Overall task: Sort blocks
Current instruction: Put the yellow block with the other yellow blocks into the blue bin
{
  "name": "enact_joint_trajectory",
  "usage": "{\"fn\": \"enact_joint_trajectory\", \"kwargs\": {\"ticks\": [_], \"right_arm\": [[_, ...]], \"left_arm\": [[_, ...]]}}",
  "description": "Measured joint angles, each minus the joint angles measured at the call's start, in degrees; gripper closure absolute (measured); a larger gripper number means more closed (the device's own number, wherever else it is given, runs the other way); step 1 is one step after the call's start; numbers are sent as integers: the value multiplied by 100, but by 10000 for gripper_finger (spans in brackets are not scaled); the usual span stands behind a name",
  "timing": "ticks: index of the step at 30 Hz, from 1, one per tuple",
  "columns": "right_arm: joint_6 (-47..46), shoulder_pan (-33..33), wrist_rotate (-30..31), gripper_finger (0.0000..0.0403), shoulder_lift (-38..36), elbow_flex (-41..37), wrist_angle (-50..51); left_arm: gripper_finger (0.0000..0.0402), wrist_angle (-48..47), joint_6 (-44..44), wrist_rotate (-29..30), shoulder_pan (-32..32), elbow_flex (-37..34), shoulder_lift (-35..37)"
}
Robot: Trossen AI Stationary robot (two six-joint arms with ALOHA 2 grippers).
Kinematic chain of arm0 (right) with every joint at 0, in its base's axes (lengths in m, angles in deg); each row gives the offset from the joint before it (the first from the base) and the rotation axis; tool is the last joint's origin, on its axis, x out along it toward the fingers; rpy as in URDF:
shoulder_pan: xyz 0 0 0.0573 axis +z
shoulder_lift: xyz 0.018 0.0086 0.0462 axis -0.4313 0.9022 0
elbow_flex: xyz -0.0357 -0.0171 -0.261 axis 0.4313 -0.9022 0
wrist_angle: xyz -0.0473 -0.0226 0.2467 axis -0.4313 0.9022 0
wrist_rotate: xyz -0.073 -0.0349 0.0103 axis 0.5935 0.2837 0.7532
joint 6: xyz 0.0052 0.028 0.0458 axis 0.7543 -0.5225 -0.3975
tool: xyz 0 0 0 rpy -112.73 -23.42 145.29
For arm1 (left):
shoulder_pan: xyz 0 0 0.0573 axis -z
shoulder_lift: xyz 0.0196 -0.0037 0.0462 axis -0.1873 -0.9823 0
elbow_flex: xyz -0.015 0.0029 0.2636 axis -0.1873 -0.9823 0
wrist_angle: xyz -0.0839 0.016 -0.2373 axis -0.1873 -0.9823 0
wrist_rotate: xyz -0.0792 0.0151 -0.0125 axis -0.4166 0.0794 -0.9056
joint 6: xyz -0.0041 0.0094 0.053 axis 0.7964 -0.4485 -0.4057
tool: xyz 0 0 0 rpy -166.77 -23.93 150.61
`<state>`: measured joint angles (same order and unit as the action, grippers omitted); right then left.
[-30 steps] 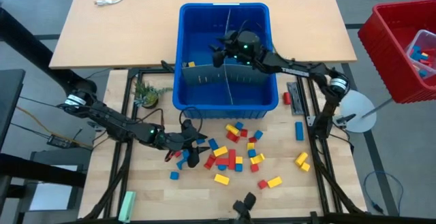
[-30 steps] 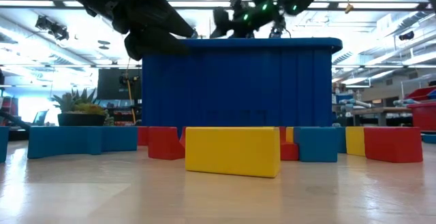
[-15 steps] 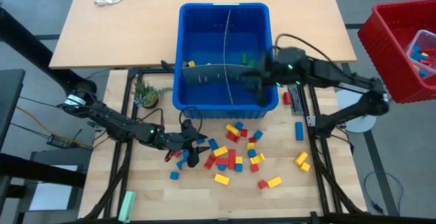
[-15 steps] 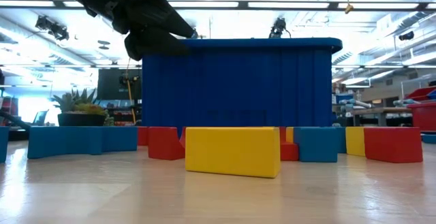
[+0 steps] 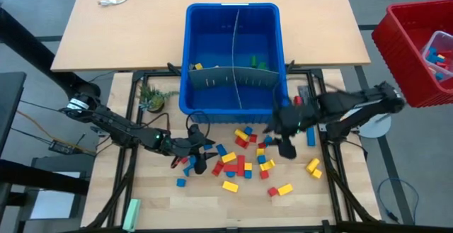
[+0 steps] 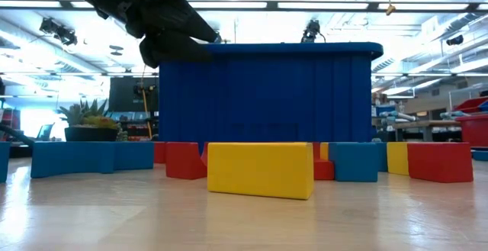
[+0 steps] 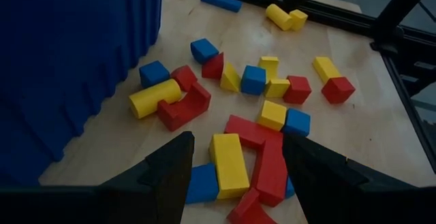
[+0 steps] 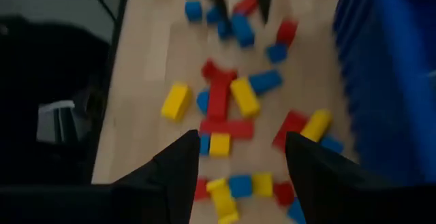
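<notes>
Blocks (image 5: 244,158) in red, yellow and blue lie scattered across the pale wooden surface (image 5: 340,212), most of them bunched just in front of the blue bin (image 5: 235,56), with a few strays off to the right, among them a blue one (image 5: 311,137) and a yellow pair (image 5: 313,167). A few more blocks sit inside the bin, yellow and green ones near its grey divider (image 5: 233,74).

From where I stand, the left gripper (image 5: 200,150) hangs low over the left edge of the pile, its fingers (image 7: 167,173) spread apart with nothing between them; below it lie a long yellow block (image 7: 229,163) and red blocks (image 7: 262,152) side by side. The right gripper (image 5: 282,135) is out in front of the bin's right corner, above the right side of the pile, fingers (image 8: 178,169) parted and empty, looking down on the blocks.

At surface height, a yellow block (image 6: 261,169) sits nearest, with red ones (image 6: 185,159) and blue ones (image 6: 91,158) behind it against the bin wall (image 6: 267,91).

A small potted plant (image 5: 151,98) stands beside the bin's left corner, and a red crate (image 5: 417,49) sits off to the right.
</notes>
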<state>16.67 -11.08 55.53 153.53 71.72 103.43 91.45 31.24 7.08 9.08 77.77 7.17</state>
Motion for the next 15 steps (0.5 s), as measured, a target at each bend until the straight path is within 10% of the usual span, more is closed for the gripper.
{"fn": "enact_joint_trajectory", "kwargs": {"ticks": [15], "right_arm": [[-533, 857, -498, 187, 878, -2563, -1151]], "left_arm": [[168, 100, 1, 185, -2, 0, 0]]}}
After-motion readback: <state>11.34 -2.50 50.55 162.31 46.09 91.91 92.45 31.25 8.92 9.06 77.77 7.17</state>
